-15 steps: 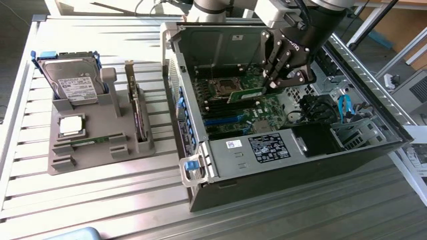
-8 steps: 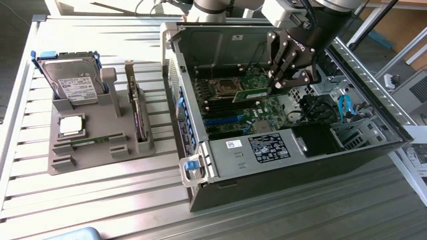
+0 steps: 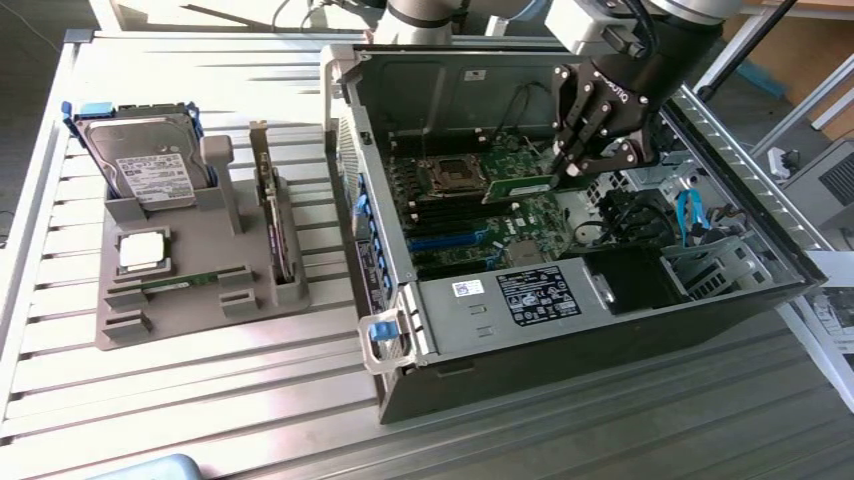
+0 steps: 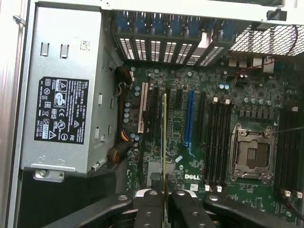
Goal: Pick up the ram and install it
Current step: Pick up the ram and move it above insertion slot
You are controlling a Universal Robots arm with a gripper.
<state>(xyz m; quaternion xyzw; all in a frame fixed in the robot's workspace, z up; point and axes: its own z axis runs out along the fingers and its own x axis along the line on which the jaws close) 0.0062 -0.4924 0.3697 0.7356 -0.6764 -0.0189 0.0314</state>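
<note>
My gripper [image 3: 571, 172] reaches down into the open computer case [image 3: 400, 330] and is shut on the ram [image 3: 521, 187], a narrow green stick held over the motherboard [image 3: 467, 240]. In the wrist view the ram [image 4: 165, 137] shows edge-on as a thin line between the two fingers [image 4: 151, 202], above the expansion slots beside the blue slot [image 4: 190, 118]. The black memory slots [image 4: 218, 142] lie off to one side of it, next to the processor socket [image 4: 251, 154]. A second green stick [image 3: 180, 283] lies in the grey holder [image 3: 200, 320] on the exterior view's left.
The holder also carries a hard drive [image 3: 147, 165], a square silver processor chip [image 3: 144, 250] and a larger card standing on edge [image 3: 263, 190]. Inside the case are a power supply [image 4: 66, 104], blue cables [image 3: 687, 215] and a drive cage [image 3: 714, 265].
</note>
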